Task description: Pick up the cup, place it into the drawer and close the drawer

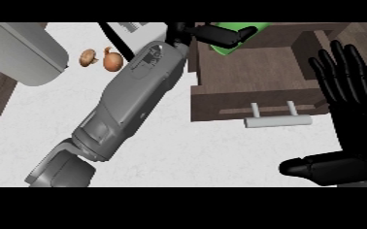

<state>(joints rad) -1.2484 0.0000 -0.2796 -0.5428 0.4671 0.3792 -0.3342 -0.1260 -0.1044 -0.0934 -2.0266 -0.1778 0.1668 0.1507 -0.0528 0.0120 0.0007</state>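
Cup [240, 29], bright green: located at upper centre of head view, above the rear part of the open drawer, largely hidden by the hand around it.

Left to right:

- Grey rounded appliance body [28, 53]: at far left edge, resting on the pale counter [179, 145]. Type cannot be determined.
- Brown mushroom and onion: smaller mushroom [88, 57] to the left, larger onion [112, 60] just beside it, both lying on the counter near the forearm.
- Left forearm [129, 102]: grey, entering from lower left, running diagonally up and right across the counter toward the drawer.
- Left hand [222, 35]: black, at the end of that forearm, fingers curled and clamped around the green cup. Cup held over the drawer's rear edge; contact with the drawer floor cannot be determined.
- Drawer [251, 73]: dark wood, pulled out, interior visible. Front panel toward the viewer, carrying a pale bar handle [278, 121] on two posts.
- Right hand [341, 106]: black, at right edge, beside the drawer front. Fingers straight, slightly apart, pointing up; thumb extended sideways toward the left at the bottom. Holding nothing, touching nothing visible.
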